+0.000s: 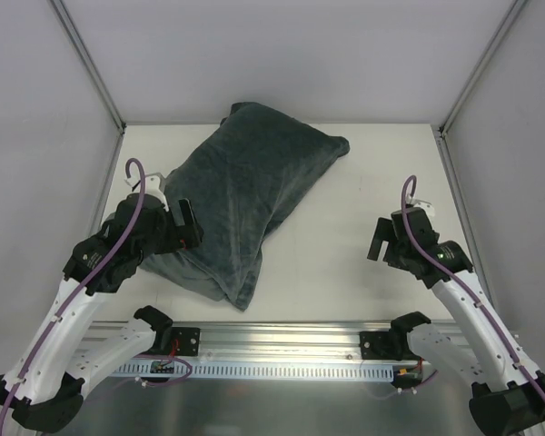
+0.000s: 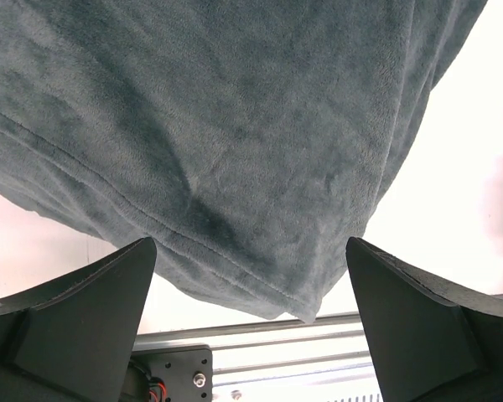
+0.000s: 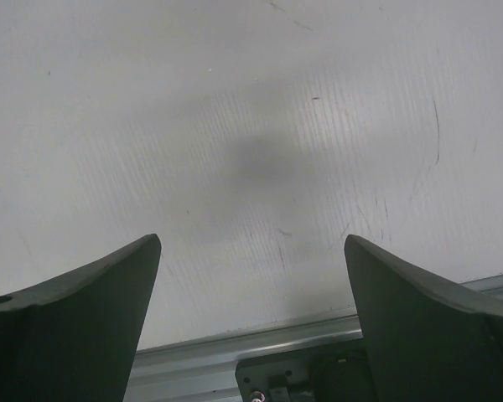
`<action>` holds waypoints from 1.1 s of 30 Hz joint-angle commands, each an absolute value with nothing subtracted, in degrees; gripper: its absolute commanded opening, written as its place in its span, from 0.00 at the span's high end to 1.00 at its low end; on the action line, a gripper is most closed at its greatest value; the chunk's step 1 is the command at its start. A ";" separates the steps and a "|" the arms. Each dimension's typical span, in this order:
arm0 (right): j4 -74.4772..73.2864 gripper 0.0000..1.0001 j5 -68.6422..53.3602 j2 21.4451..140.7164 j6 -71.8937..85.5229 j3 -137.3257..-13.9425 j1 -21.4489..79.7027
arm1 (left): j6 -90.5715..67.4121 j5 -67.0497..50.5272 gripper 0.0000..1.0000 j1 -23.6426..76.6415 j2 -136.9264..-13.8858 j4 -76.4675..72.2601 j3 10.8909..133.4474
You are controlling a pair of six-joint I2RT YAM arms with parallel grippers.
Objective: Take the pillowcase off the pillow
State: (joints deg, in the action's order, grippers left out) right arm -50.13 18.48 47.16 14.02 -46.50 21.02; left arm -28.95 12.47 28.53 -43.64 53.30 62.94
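Because the pillowcase [image 1: 250, 204] lies slantwise on the pale tabletop [image 1: 345, 263], its long axis runs from a near corner [image 1: 241, 304] on the robot's left side up to a far corner toward the right. Only the dark grey-teal plush face shows. It bulges, so the pillow appears to be wholly inside, hidden from view.

The left hand [image 1: 186, 227] hangs right at the near-left long edge of the pillowcase. In its wrist view the two fingers stand wide apart with nothing between them, and plush fabric fills the space ahead, tapering to that near corner, with a stitched seam running along the edge.

The right hand [image 1: 379, 238] hovers over bare tabletop, well apart from the fabric, which lies to its left. Its fingers are also spread wide and hold nothing.

The left arm is clearly the nearer one, so a first pinch on the cover would likely fall to it. Which end of the cover is open cannot be told from these views.
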 commanded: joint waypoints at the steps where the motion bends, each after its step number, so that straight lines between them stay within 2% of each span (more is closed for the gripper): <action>1: -49.22 0.04 16.88 44.22 13.18 -45.53 21.36 | -27.86 11.87 0.01 28.74 -43.42 53.52 62.49; 17: -49.22 0.04 12.57 40.52 11.51 -44.30 21.80 | -39.11 14.15 0.01 28.56 -48.42 55.02 54.76; 19: -48.87 0.04 12.39 40.25 11.69 -43.77 21.97 | -39.02 14.85 0.07 28.56 -50.78 53.27 53.88; 20: -48.61 0.04 11.78 40.25 11.95 -43.68 22.06 | -39.02 14.33 0.12 28.56 -51.67 51.00 53.01; 21: -48.43 0.04 11.43 40.25 12.13 -43.59 22.06 | -38.94 13.37 0.26 28.48 -52.81 49.85 52.82; 23: -48.51 0.04 10.64 40.25 12.91 -43.59 22.41 | -39.02 8.63 0.44 28.65 -56.41 47.13 53.78; 24: -48.60 0.04 10.55 40.08 13.09 -43.68 22.67 | -38.94 7.05 0.56 28.65 -57.56 46.59 54.49; 25: -48.69 0.04 10.46 39.82 13.36 -43.68 22.85 | -38.67 5.64 0.83 29.09 -59.40 46.06 55.45; 26: -49.13 0.04 10.55 39.38 13.79 -43.77 23.37 | -38.50 3.54 0.96 29.53 -60.02 45.53 57.29; 27: -49.13 0.04 10.55 39.11 13.97 -43.68 23.55 | -38.50 2.47 1.00 29.88 -60.90 44.83 58.26; 31: -49.13 0.04 10.46 37.71 14.59 -43.16 23.99 | -40.33 -1.57 1.00 35.14 -62.48 42.90 62.75; 33: -48.96 0.04 10.46 37.88 14.68 -43.07 23.99 | -42.61 -1.41 1.00 41.64 -64.23 40.80 64.77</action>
State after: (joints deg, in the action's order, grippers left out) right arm -49.36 11.07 38.52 13.45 -43.27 23.57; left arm -38.89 3.75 35.42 -62.72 48.64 59.86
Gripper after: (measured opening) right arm 0.966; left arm 0.038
